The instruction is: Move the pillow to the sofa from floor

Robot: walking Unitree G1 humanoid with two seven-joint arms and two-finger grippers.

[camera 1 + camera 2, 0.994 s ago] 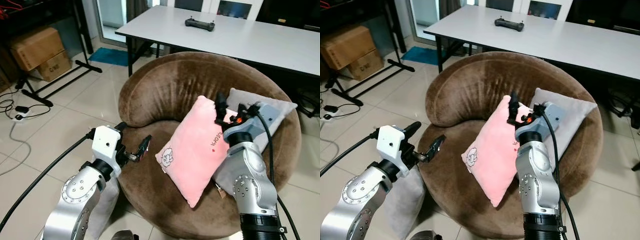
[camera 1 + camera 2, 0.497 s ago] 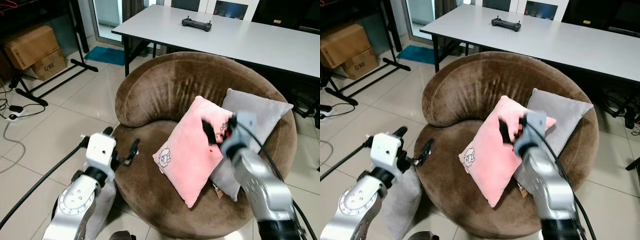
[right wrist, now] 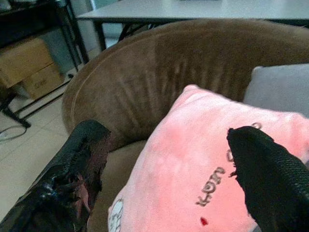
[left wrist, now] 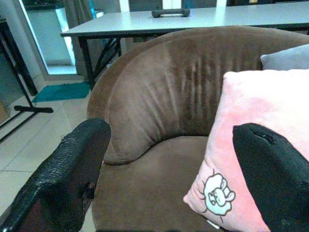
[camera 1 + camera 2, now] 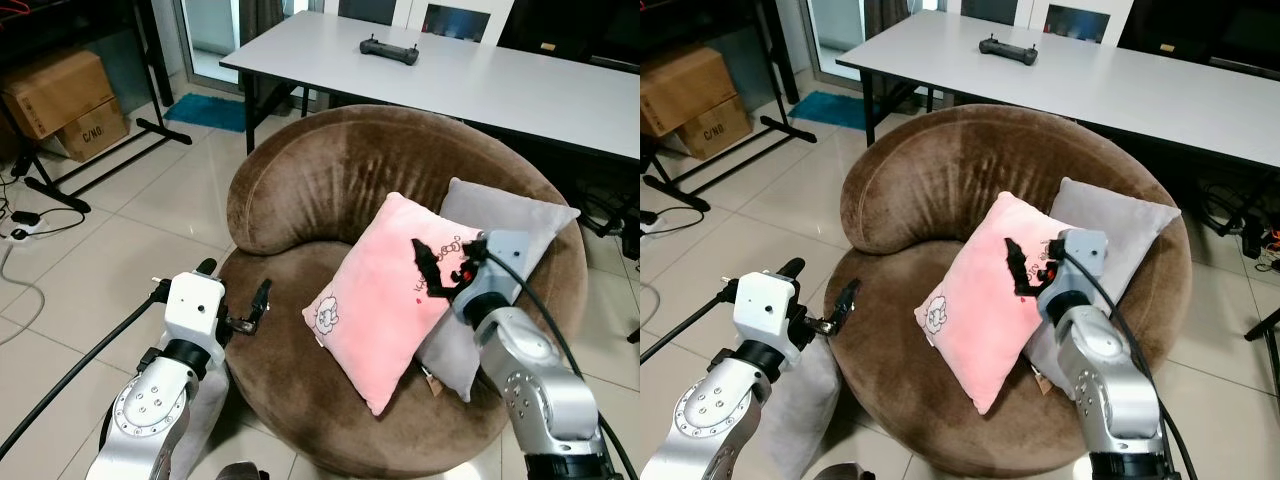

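Note:
A pink pillow point(image 5: 385, 295) with a small sheep print stands tilted on the seat of the round brown sofa point(image 5: 320, 180). It leans against a grey pillow point(image 5: 520, 215) at the sofa's back right. My right gripper point(image 5: 435, 272) is open just in front of the pink pillow's upper right part, with nothing held; in the right wrist view the pink pillow point(image 3: 193, 169) lies beyond the spread fingers point(image 3: 82, 159). My left gripper point(image 5: 240, 295) is open and empty over the sofa's front left rim, apart from the pillow.
A grey cushion point(image 5: 800, 410) lies on the tiled floor under my left arm. Behind the sofa stands a white table point(image 5: 520, 85) with a black controller point(image 5: 388, 47). Cardboard boxes point(image 5: 60, 100), a black stand and cables lie at the left.
My right gripper has dropped from the pink pillow's top edge and drawn back. The left gripper has drawn back to the sofa's front rim. The pillow stays put.

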